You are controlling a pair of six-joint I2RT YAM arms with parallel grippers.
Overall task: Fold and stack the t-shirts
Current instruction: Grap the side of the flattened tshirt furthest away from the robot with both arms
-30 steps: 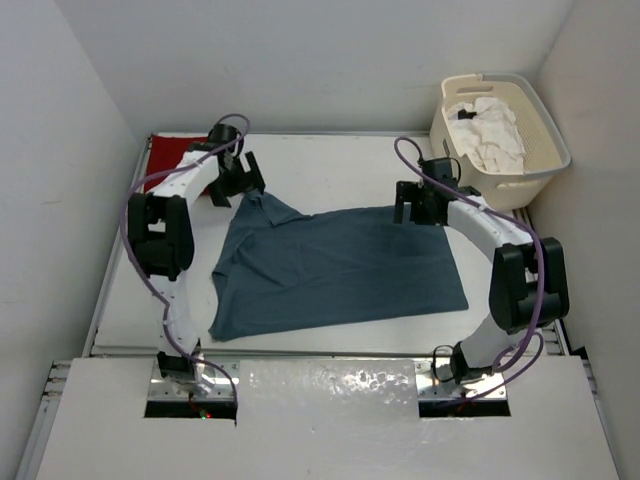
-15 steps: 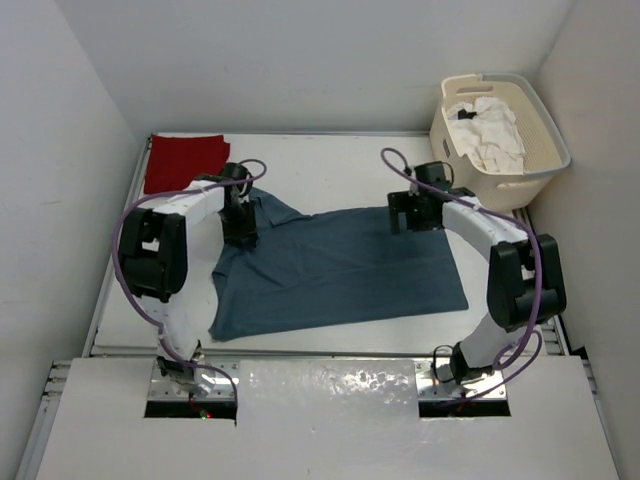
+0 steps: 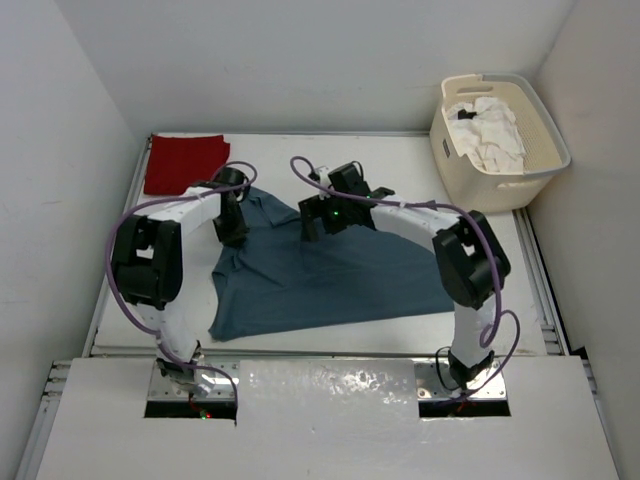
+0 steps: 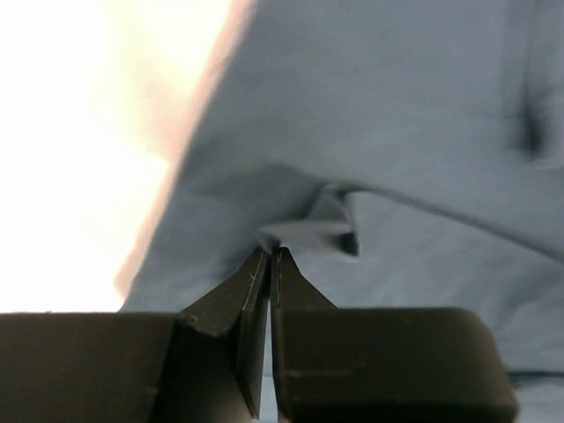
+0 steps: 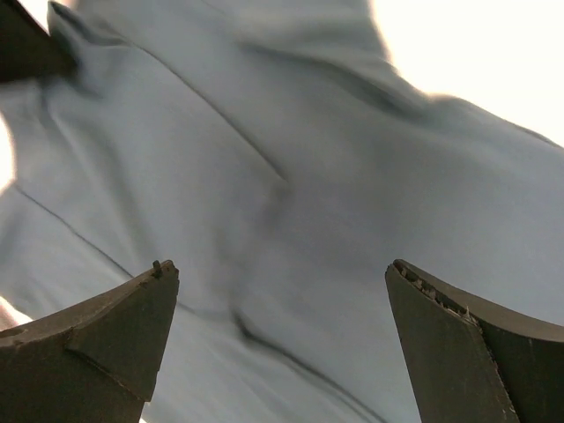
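Observation:
The slate blue-grey t-shirt (image 3: pixel 340 275) lies spread on the table, its back left part rumpled. My left gripper (image 3: pixel 234 230) sits on that part. In the left wrist view the left gripper (image 4: pixel 270 254) is shut, with a small raised fold of the blue-grey t-shirt (image 4: pixel 310 234) pinched at its tips. My right gripper (image 3: pixel 316 222) hovers over the shirt's back edge near the middle. In the right wrist view the right gripper (image 5: pixel 282 282) is open, with only wrinkled blue-grey t-shirt (image 5: pixel 291 176) beneath it. The red t-shirt (image 3: pixel 185 162) lies folded at the back left. The white t-shirt (image 3: pixel 490 130) is bunched in the basket.
The cream laundry basket (image 3: pixel 545 168) stands off the table's back right corner. White walls close in the left, back and right sides. Both arms' purple cables loop above the shirt's back edge.
My left gripper came down from the back left onto the blue-grey shirt and shut on a fold. My right arm swung left along the shirt's back edge, staying open.

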